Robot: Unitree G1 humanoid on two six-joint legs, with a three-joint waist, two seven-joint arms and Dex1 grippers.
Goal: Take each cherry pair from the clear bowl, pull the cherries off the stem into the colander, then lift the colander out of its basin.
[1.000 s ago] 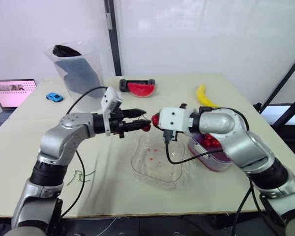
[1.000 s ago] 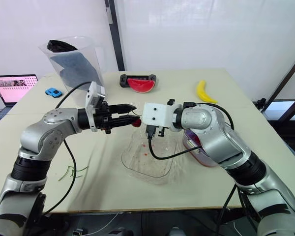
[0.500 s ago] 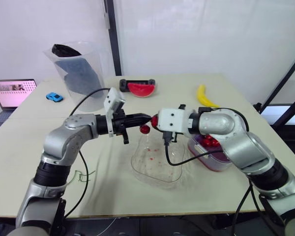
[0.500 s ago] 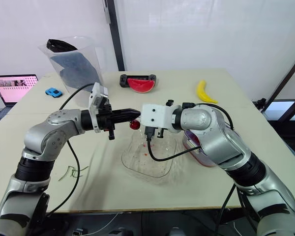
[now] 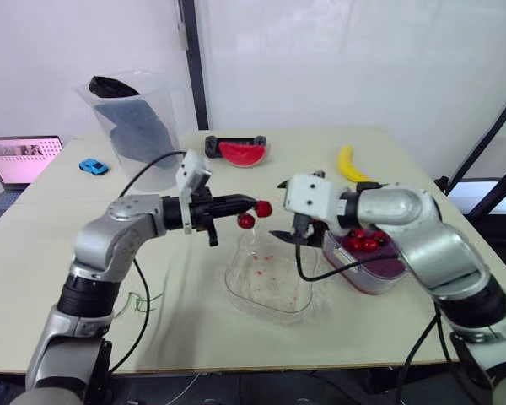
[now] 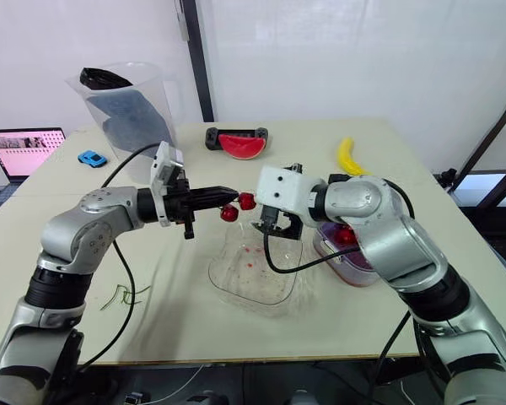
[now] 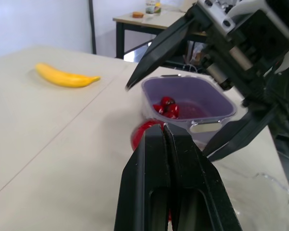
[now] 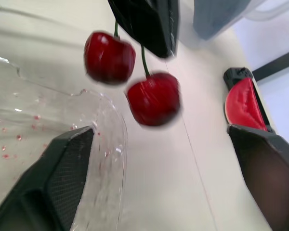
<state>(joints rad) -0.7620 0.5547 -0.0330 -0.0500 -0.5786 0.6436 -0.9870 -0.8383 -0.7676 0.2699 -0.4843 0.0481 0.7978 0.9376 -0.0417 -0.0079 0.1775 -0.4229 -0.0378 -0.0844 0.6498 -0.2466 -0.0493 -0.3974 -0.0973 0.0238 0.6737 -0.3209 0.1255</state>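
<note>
A white wall (image 5: 337,59) is standing behind the pale table (image 5: 51,270) that I am working over. In the upper left of the frame a clear pitcher (image 5: 139,126) is holding a dark cloth, and a laptop (image 5: 21,160) is glowing at the left edge. The clear bowl (image 5: 266,291) is sitting at centre frame, just below my two grippers, its floor speckled with red. Just to its right the purple colander (image 5: 379,272) is sitting with loose cherries in it. A banana (image 5: 348,164) is lying at upper right, a watermelon slice (image 5: 242,153) at upper centre, and a small blue toy car (image 5: 93,167) near the laptop. My left gripper (image 5: 244,203) is reaching in from the left, its fingers clenched on the stem of the cherry pair (image 8: 153,99), so both cherries are hanging in the air above the bowl's far rim. My right gripper (image 5: 278,211) is facing them from the right, its fingers (image 8: 67,173) spread wide and released, touching neither cherry. A few green stems (image 5: 137,302) are lying on the table at lower left.
</note>
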